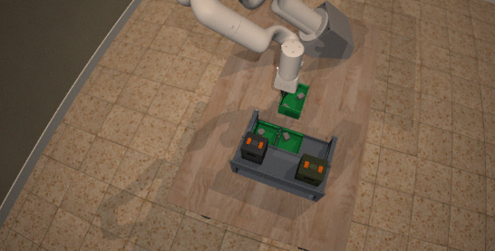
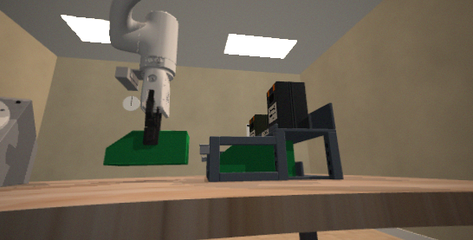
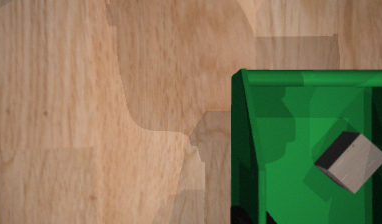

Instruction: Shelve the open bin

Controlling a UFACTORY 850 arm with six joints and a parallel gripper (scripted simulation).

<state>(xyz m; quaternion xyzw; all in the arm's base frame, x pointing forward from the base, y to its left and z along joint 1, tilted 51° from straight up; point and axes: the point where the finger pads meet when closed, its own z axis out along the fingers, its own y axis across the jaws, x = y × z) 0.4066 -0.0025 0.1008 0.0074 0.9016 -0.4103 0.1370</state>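
Note:
My gripper [image 2: 152, 139] is shut on the side wall of the green open bin [image 2: 147, 148] and holds it in the air above the table, a short way in front of the shelf. The bin also shows in the overhead view [image 1: 295, 101] and in the wrist view [image 3: 313, 150]. A grey block [image 3: 350, 161] lies inside it. The dark grey shelf [image 1: 283, 159] holds two green bins [image 1: 278, 137] at its left and middle, each with a part inside. The slot at the shelf's right end [image 1: 317, 146] holds no bin.
Two dark boxes with orange marks stand on the shelf's top board, one at the left [image 1: 254, 148] and one at the right [image 1: 312, 168]. The arm's grey base block [image 1: 337, 31] stands behind the bin. The shelf's low top board [image 2: 242, 139] spans its front.

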